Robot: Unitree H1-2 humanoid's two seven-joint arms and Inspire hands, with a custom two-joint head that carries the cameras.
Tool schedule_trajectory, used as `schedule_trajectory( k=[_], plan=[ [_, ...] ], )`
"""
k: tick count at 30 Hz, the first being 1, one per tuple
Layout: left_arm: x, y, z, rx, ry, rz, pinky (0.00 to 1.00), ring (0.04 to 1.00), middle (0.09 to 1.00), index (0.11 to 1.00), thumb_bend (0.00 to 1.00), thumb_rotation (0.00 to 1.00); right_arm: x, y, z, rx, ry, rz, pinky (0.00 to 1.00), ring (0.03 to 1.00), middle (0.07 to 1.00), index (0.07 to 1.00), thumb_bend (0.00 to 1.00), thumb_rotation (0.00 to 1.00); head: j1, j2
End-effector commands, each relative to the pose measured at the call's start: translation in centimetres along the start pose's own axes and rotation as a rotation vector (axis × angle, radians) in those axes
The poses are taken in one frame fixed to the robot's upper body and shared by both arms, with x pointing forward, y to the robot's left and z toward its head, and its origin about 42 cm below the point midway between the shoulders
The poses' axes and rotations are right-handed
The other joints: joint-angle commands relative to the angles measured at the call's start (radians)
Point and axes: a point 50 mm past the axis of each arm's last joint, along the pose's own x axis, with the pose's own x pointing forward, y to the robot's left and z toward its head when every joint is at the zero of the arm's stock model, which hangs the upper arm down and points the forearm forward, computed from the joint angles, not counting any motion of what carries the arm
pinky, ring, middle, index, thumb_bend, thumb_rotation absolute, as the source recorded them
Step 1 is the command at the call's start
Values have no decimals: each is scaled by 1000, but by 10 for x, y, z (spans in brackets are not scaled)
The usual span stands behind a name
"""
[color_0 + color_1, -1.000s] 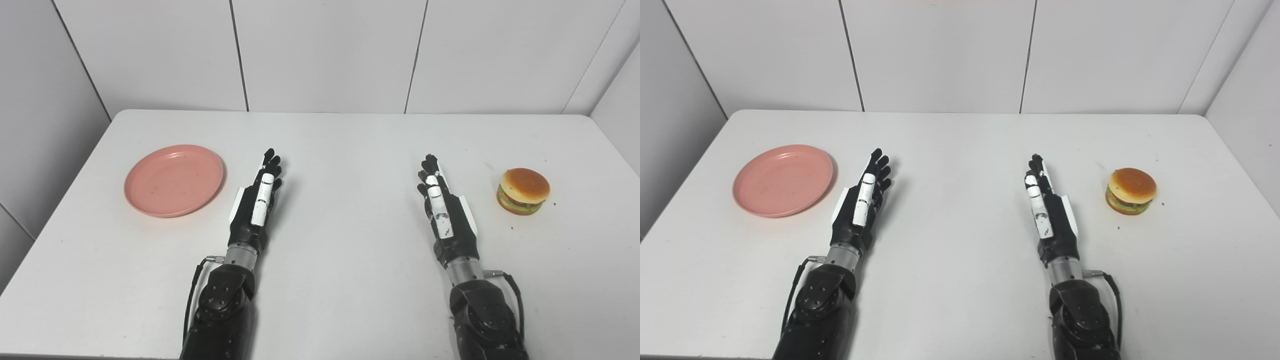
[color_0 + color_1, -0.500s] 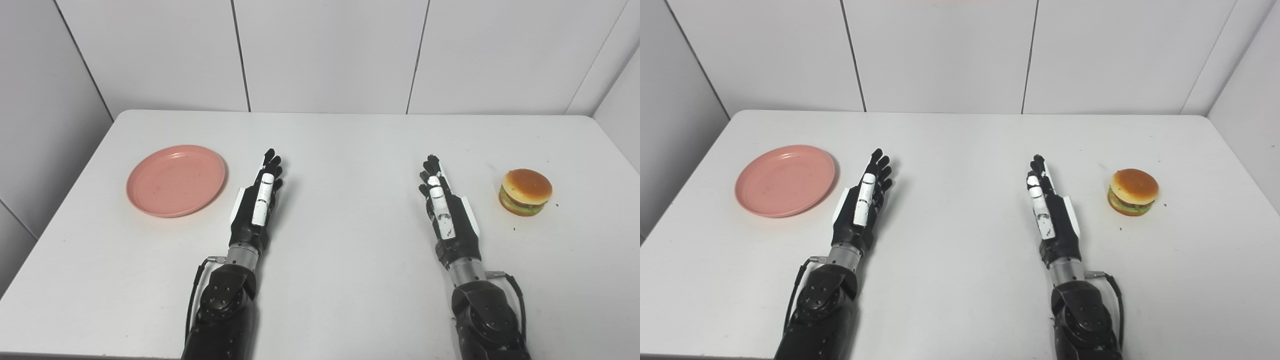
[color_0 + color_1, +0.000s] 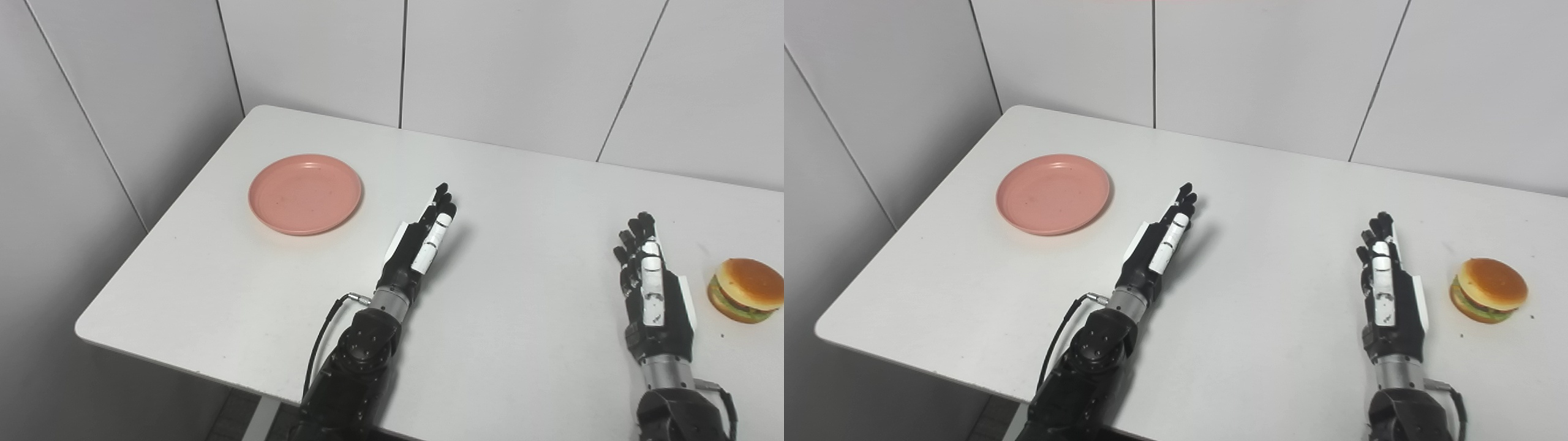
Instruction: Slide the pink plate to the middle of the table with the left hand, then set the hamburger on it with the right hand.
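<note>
A pink plate (image 3: 304,193) lies on the left part of the white table (image 3: 520,184), bare of food. My left hand (image 3: 421,244) rests to its right, fingers stretched out flat, holding nothing and apart from the plate. A hamburger (image 3: 745,289) with a tan bun and green lettuce sits at the far right. Just left of it my right hand (image 3: 651,286) stands edge-on with straight fingers, open and not touching the bun.
White wall panels (image 3: 502,67) close off the back and the left side. The table's left edge and front left corner (image 3: 82,324) show, with the floor below. A black cable (image 3: 324,331) loops off the left wrist.
The whole picture has swung: the camera turned left, so plate, hands and hamburger all sit further right in view. Neither hand nor object shows any move of its own.
</note>
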Motion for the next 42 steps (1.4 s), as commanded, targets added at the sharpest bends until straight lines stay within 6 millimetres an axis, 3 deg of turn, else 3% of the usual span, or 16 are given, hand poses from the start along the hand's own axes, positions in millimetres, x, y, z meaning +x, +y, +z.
schedule_trajectory(
  k=[1, 8, 13, 15, 19, 22, 27, 32, 38, 42],
  plan=[
    [-7, -3, -13, -8, 21, 18, 1000, 1000, 1000, 1000, 518, 1000, -12, -2, -18, 21, 9, -23, 1000, 1000, 1000, 1000, 584, 893, 1, -1],
    [-5, 1, -1, -145, -50, 35, 1000, 1000, 1000, 1000, 601, 1000, -14, -3, -16, 11, 12, -10, 1000, 1000, 1000, 1000, 569, 903, -10, -6],
    [2, 20, 21, -204, -138, 65, 1000, 986, 985, 979, 702, 1000, -12, 3, -18, 24, 5, -17, 1000, 1000, 1000, 1000, 563, 878, -15, -10],
    [3, 29, 34, -208, -163, 115, 910, 903, 903, 889, 716, 1000, -13, 4, -17, 16, 3, -17, 1000, 1000, 1000, 1000, 536, 894, -15, -10],
    [4, 49, 53, -205, -211, 159, 829, 829, 833, 821, 737, 1000, -12, 6, -19, 25, 2, -20, 1000, 1000, 1000, 1000, 533, 884, -18, -13],
    [5, 66, 73, -216, -266, 214, 784, 792, 794, 777, 704, 1000, -13, 4, -16, 21, 1, -13, 1000, 1000, 1000, 1000, 527, 881, -21, -13],
    [5, 95, 99, -218, -352, 251, 719, 746, 748, 720, 509, 1000, -13, 5, -16, 28, 2, -8, 1000, 1000, 1000, 1000, 521, 895, -21, -14],
    [6, 120, 117, -186, -390, 322, 682, 717, 726, 705, 394, 999, -15, 7, -14, 26, -1, -16, 1000, 1000, 1000, 1000, 524, 879, -22, -14],
    [21, 170, 138, -127, -427, 373, 690, 724, 729, 712, 316, 988, -15, 8, -15, 26, 5, -22, 1000, 1000, 1000, 1000, 576, 877, -23, -9],
    [30, 199, 148, -90, -426, 432, 698, 724, 726, 711, 328, 870, -15, 11, -15, 30, 1, -22, 1000, 1000, 1000, 1000, 558, 870, -24, -10]
  ],
)
